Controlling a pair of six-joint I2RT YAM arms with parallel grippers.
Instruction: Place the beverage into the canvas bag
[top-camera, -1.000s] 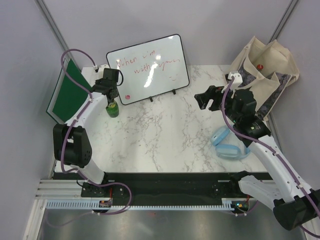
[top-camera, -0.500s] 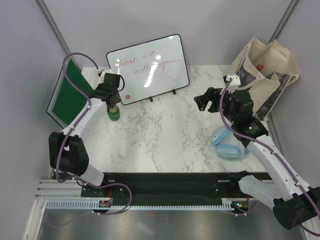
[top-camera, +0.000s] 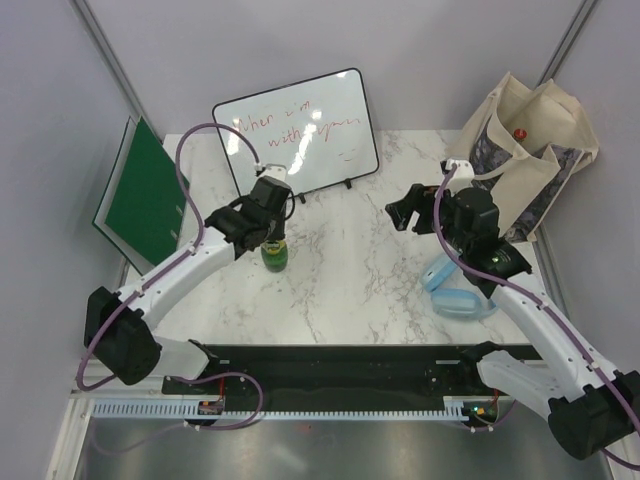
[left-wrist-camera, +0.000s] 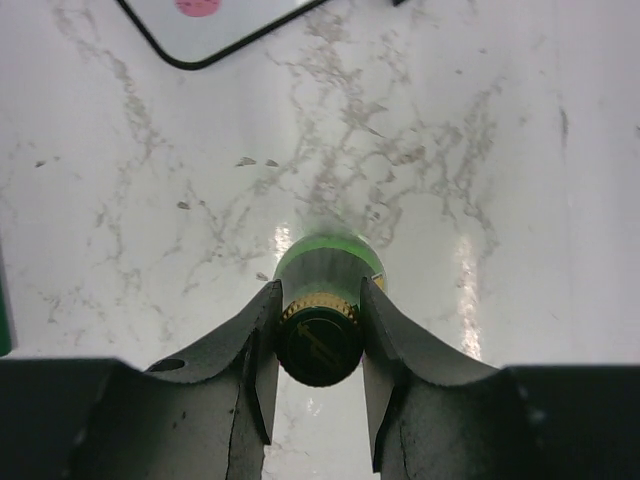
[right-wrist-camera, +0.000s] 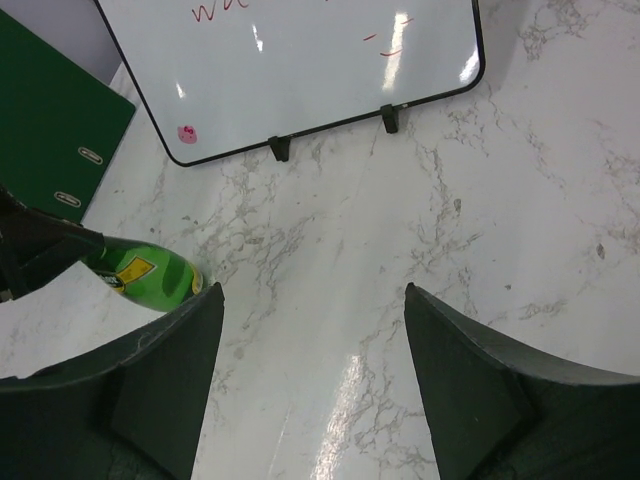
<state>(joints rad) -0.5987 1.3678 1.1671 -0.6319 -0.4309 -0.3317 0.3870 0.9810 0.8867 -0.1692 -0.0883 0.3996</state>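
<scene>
Holding the bottle (left-wrist-camera: 327, 255) by the neck right under the cap, left gripper (left-wrist-camera: 322, 292) clamped on it. It's left of table centre, with the bag (top-camera: 535, 140) at 2 o'clock from it. I'd guess it's stiff, smooth and bottom-heavy, so it could swing or slip from that hold. Right gripper (right-wrist-camera: 312, 295) is spread wide, empty

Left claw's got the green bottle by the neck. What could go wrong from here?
1. The left claw pinches the green bottle only at cap and neck; it may swing or slip.
2. The canvas bag sits far right, beyond the open right claw; reaching across risks arm contact.
3. Its slack mouth could snag the bottle.
</scene>
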